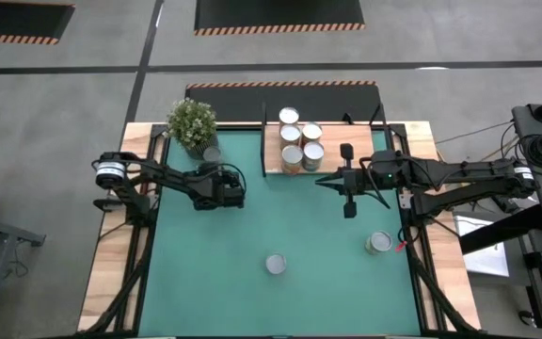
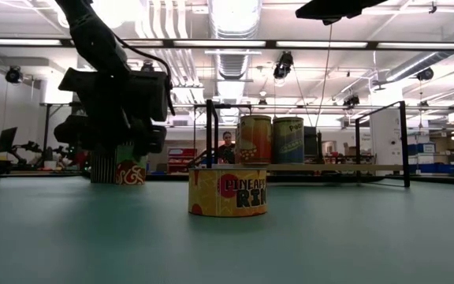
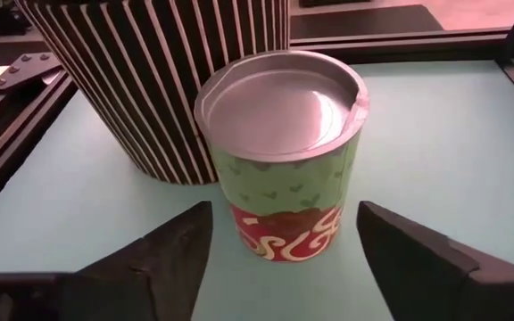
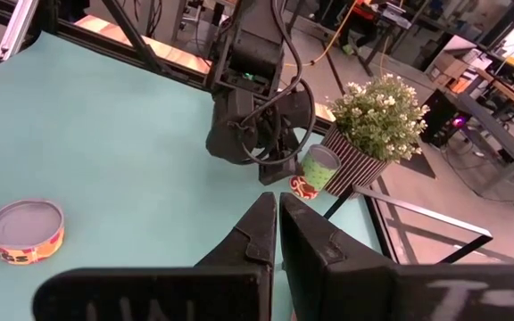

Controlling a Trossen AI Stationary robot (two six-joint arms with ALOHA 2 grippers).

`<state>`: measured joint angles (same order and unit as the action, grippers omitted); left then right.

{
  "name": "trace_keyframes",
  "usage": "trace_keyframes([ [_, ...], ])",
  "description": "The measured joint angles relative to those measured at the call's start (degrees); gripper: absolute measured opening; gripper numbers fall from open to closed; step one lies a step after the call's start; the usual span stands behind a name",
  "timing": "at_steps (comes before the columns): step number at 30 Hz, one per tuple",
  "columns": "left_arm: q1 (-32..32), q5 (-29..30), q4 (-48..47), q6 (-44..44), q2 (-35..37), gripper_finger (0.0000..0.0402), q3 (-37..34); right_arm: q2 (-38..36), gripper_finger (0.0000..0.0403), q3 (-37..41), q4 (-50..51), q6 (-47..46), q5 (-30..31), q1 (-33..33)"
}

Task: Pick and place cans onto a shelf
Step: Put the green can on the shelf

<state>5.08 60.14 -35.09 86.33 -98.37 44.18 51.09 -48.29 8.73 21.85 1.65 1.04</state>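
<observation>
Left gripper [image 3: 284,254] is just short of the can [image 3: 284,160], jaws released; rigid, slick tin, grasping mid-wall advisable. Right gripper [image 4: 279,234] is idling clenched.

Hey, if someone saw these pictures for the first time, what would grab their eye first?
Probably the left hand, fingers spread just short of a green-and-red can standing right beside the striped pot of the plant at the mat's far left corner. Next, the five cans clustered on the wooden shelf at the far edge, and the short pineapple-ring can alone near the front.
</observation>
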Motion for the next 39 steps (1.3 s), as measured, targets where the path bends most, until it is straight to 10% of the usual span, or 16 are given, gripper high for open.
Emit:
trace_keyframes([
  [21, -5.8, -4.2, -8.5, -2.8, 1.5, 0.0117, 0.1, 0.0, 0.0009, 0.0, 1.4, 0.5, 0.0, 0.0],
  [30, -11.5, -3.3, -9.9, -26.7, 17.5, 0.0041, 4.2, 0.0, 0.0009, 0.0, 1.2, 1.4, 0.0, 0.0],
  [39, -3.1, -6.1, -7.7, -15.8, 33.4, 0.0001, -4.2, 0.0, 0.0009, 0.0, 1.2, 1.7, 0.0, 0.1],
])
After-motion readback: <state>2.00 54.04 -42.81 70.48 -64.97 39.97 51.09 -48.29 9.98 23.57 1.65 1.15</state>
